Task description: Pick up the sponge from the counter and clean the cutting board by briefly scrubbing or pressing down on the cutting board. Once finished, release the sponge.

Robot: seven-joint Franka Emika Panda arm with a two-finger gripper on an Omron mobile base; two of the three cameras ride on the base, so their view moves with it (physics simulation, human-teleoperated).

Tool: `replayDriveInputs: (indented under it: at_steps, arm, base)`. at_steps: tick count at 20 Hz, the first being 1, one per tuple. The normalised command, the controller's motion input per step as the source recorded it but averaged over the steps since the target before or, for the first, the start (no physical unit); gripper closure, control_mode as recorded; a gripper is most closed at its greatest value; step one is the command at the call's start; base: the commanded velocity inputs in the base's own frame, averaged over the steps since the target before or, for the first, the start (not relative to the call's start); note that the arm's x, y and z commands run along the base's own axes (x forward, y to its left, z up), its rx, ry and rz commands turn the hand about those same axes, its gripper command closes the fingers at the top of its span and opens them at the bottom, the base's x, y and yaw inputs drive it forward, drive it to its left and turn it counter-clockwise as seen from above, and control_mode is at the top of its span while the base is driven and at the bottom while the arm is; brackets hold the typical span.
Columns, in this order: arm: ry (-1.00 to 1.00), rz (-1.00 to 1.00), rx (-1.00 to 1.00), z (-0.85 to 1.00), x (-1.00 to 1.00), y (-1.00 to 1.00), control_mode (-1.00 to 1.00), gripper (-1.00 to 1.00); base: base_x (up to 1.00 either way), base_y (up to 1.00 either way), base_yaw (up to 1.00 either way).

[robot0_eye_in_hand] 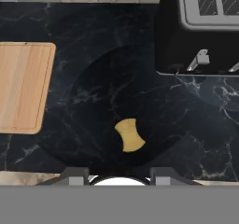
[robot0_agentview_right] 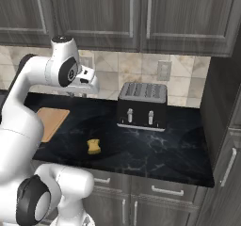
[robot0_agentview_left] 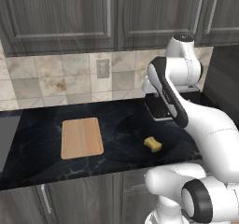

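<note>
Hand view looks straight down on the black marble desk (robot0_eye_in_hand: 93, 92): sponge (robot0_eye_in_hand: 130, 135) lies loose on the stone just above the two dark fingertips (robot0_eye_in_hand: 74, 175) at the bottom edge, not touching either, roughly centred between them. Pincer (robot0_eye_in_hand: 119, 177) is up off the surface and holds nothing; the tips look set apart, with a wide open gap between them. Cutting board (robot0_eye_in_hand: 21, 87) sits flat at the left of that view, well apart from the sponge, bare marble between them. Toaster (robot0_eye_in_hand: 205, 27) fills the upper right, its front face near the sponge but not touching. Left base view: board (robot0_agentview_left: 82, 137) lies mid-desk, sponge (robot0_agentview_left: 152, 144) to its right and nearer the front edge of the desk (robot0_agentview_left: 42, 125); tiled wall with an outlet (robot0_agentview_left: 102, 68) behind, dark cabinets (robot0_agentview_left: 60, 17) overhead. Right base view: sponge (robot0_agentview_right: 94, 146) close to the front edge, open dark stone around it on all sides, toaster (robot0_agentview_right: 141, 106) behind and to the right against the wall, board corner (robot0_agentview_right: 52, 121) partly hidden by the white arm. A tall dark cabinet (robot0_agentview_right: 226, 140) closes off the desk's right end.
</note>
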Motion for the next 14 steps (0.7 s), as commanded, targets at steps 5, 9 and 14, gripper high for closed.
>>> replayDriveInputs:
  at_steps: [5, 9, 14]
  arm:
    - [0.03, 0.0, -0.02, -0.19, -0.24, 0.03, -1.0, -1.0]
    - [0.09, 0.0, -0.02, -0.71, -0.26, -0.11, -1.0, -1.0]
    - [0.0, 0.0, -0.05, -0.75, -0.55, 0.0, -1.0, -1.0]
  base:
    - [0.0, 0.0, 0.0]
    - [0.0, 0.0, 0.0]
    - [0.0, 0.0, 0.0]
